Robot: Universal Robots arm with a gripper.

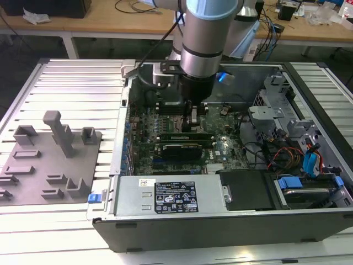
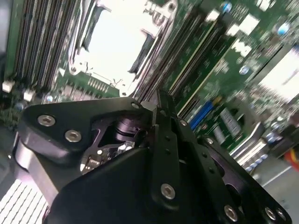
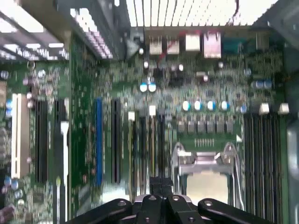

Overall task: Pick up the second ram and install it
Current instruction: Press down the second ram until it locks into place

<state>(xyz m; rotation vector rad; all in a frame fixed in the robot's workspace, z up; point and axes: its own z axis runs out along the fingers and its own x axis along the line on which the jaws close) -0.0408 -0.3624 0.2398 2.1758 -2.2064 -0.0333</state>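
The gripper (image 2: 161, 109) has its jaws drawn together, the two black fingers (image 2: 164, 140) meeting at a narrow tip with no gap showing between them; in the first wrist view the tips (image 3: 161, 184) likewise sit closed side by side. Whether a thin board edge is pinched there cannot be told. The tip stands low over the green motherboard (image 3: 84, 140), right at the bank of long dark memory slots (image 3: 142, 144) that runs just beside the square silver CPU socket (image 3: 205, 172). In the second wrist view the same socket (image 2: 117, 42) lies just past the fingertips, with slots on either side of it. The second ram itself cannot be picked out with certainty among those slots.

In the exterior view the arm (image 1: 207, 33) reaches straight down into the open computer case (image 1: 220, 221), which lies on its side on a ribbed metal tabletop (image 1: 71, 83). Near the gripper a black expansion card (image 1: 179, 149) stands across the board. To the exterior view's left, close beside the case, sits a grey fixture tray (image 1: 49, 160) with upright posts.
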